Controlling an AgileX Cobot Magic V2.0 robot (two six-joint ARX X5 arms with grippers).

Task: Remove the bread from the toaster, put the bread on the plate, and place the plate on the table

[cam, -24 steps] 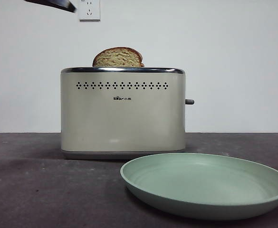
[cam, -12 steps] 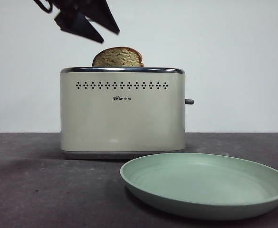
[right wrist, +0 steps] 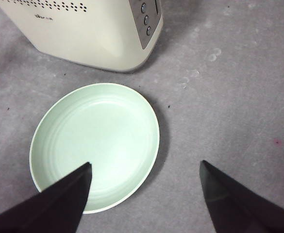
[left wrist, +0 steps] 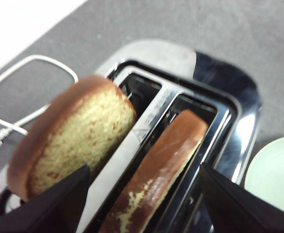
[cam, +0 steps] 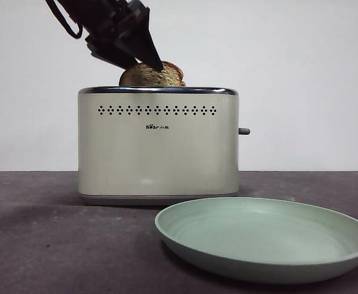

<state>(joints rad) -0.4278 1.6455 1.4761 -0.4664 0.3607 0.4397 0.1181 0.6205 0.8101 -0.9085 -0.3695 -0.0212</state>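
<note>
The cream toaster stands mid-table with two slices in its slots. The bread shows only its rounded top over the chrome rim. In the left wrist view, one slice sits in the slot nearer the plate and a second slice leans in the far slot. My left gripper comes down from the upper left, its tip at the bread's top. Its jaws are open and straddle the slices without closing on either. The mint-green plate lies empty in front of the toaster. My right gripper hovers open above the plate.
A white power cord lies on the table behind the toaster. The toaster's grey lever sticks out on its right side, and its button panel is on that same side.
The left arm has dropped from the top left corner down to the bread's top. Toaster, bread and plate have not moved.
</note>
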